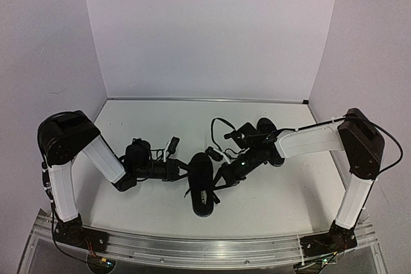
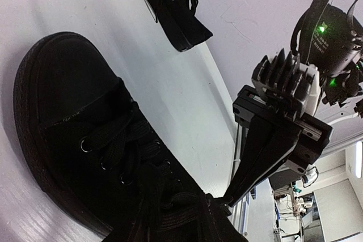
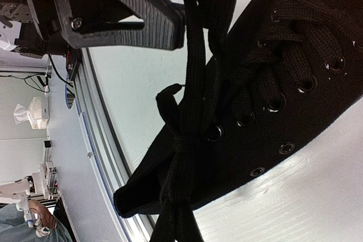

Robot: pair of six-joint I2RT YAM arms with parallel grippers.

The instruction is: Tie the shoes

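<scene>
One black shoe (image 1: 202,190) lies between my grippers, toe towards the far side. It fills the left wrist view (image 2: 68,100) and the right wrist view (image 3: 300,77). The second shoe (image 1: 270,134) lies at the back right, also in the left wrist view (image 2: 170,4). My left gripper (image 1: 182,170) is at the near shoe's left side and is open around a lace (image 3: 190,83). My right gripper (image 1: 221,176) is at the shoe's right side, its fingers (image 2: 266,157) closed on a lace end. The laces cross in a knot (image 3: 182,137) over the shoe's opening.
An aluminium rail (image 1: 205,248) runs along the table's near edge. White walls close the back and both sides. My right arm's black camera cable loops behind the near shoe, next to the second shoe.
</scene>
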